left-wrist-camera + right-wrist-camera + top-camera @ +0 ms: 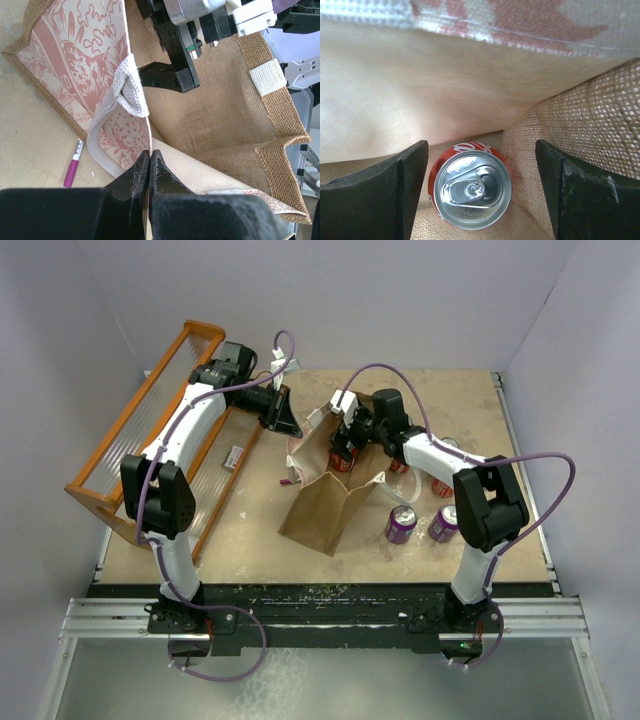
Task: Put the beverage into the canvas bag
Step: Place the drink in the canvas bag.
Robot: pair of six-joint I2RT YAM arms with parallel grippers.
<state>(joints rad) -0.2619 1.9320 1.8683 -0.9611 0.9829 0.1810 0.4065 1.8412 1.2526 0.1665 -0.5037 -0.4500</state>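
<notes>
The canvas bag (320, 515) lies in the middle of the table with its mouth held open upward. My left gripper (286, 425) is shut on the bag's pink-printed rim (142, 145), its jaws pinched together on the thin fabric edge. My right gripper (345, 445) reaches into the bag's mouth and stands open. In the right wrist view a red beverage can (472, 192) stands upright on the bag's burlap floor (570, 120), between the two fingers with a gap on each side. The can's red side (341, 462) shows at the bag's mouth from above.
Two purple cans (401, 525) (444, 523) stand right of the bag, and another red can (441, 487) sits behind my right forearm. An orange slatted rack (130, 440) fills the left side. A pink pen (73, 170) lies beside the bag.
</notes>
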